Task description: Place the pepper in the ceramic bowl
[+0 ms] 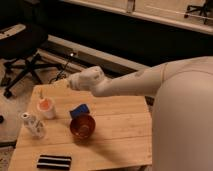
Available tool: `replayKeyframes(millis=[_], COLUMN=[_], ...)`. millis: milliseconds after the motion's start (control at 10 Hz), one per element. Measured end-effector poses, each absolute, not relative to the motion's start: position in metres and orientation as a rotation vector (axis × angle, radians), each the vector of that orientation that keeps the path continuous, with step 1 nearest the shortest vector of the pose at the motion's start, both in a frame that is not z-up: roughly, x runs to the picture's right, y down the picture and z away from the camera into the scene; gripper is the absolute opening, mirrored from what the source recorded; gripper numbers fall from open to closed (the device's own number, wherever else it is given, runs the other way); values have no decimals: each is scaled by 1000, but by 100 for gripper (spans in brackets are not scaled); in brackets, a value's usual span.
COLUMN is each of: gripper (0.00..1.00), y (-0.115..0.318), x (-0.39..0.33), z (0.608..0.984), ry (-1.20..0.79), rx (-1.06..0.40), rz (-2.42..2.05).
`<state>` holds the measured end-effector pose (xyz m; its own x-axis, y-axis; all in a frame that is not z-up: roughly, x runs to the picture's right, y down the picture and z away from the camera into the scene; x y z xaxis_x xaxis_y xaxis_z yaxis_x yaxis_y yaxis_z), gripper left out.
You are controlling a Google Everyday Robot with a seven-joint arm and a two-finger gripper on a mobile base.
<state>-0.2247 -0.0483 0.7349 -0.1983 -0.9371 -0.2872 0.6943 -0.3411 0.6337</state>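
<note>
Orange pepper [45,105] sits inside the white cup [48,114] at the left of the wooden table [120,135]; only its rounded top shows, so no long axis can be read; the gripper [71,84] hovers over the table's far edge, and the pepper lies left of it and nearer; how wide the gripper stands I cannot tell; the rust bowl [82,135] sits right of the cup, just near of the blue block [79,110].

Room and furnishings, dimly lit.
A wooden table [120,132] is recorded at lower centre, with the gripper [71,83] above its far left edge. A black office chair [22,47] is noted at upper left and a dark wall panel [125,37] across the upper frame.
</note>
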Motion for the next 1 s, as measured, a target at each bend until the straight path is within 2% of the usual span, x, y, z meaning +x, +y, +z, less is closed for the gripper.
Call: replayKeyframes(millis=[300,800,1000], gripper=[80,80,66], y=[-44,-21,-2], x=[-272,-306,-315], z=[712,731,741], ry=[-441,-373,-386], rx=[879,929,918], rz=[-1914,-2090,-2129])
